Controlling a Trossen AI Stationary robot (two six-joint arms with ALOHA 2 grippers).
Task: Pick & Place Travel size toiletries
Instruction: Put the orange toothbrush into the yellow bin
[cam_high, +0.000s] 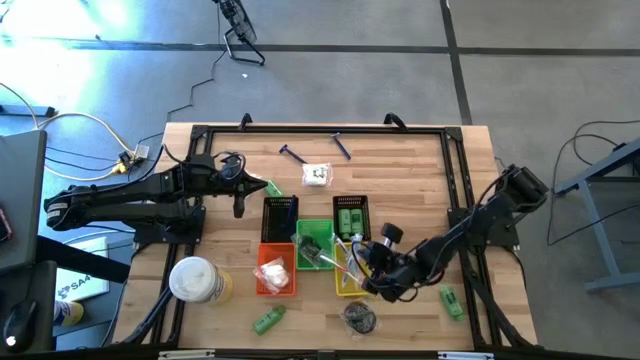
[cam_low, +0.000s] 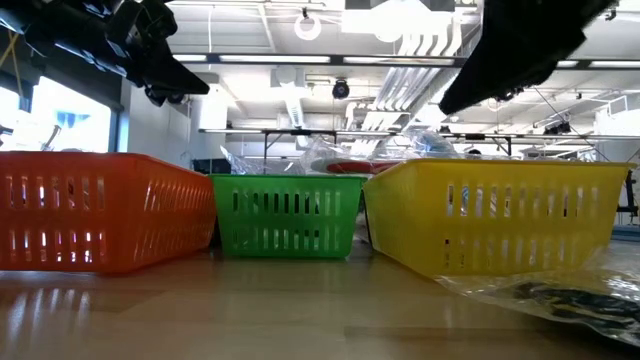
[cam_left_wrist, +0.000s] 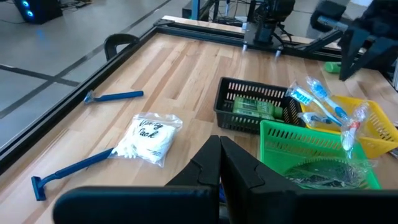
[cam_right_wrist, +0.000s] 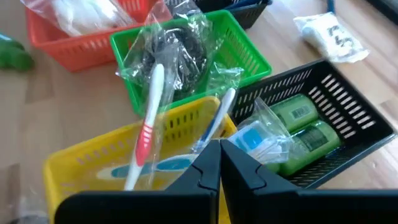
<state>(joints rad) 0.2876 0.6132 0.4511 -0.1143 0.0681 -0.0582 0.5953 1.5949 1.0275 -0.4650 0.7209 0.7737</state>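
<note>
Toiletries: we read no label on the green bottles (cam_right_wrist: 303, 127); left pincer (cam_left_wrist: 219, 163) and right pincer (cam_right_wrist: 219, 165) are together, empty.

Five small baskets sit grouped on the surface: one orange basket (cam_high: 275, 272), one green basket (cam_high: 314, 245), one yellow basket (cam_high: 349, 272) and two black baskets (cam_high: 351, 215). Two blue razors (cam_high: 293, 153) lie beyond the black baskets, with one white wrapped pack (cam_high: 318, 175) between them. Two green bottles (cam_right_wrist: 305, 127) fill one black basket. Several toothbrushes (cam_right_wrist: 148, 124) are in the yellow basket. One white-and-yellow container (cam_high: 197, 280) stands beside the orange basket.
</note>
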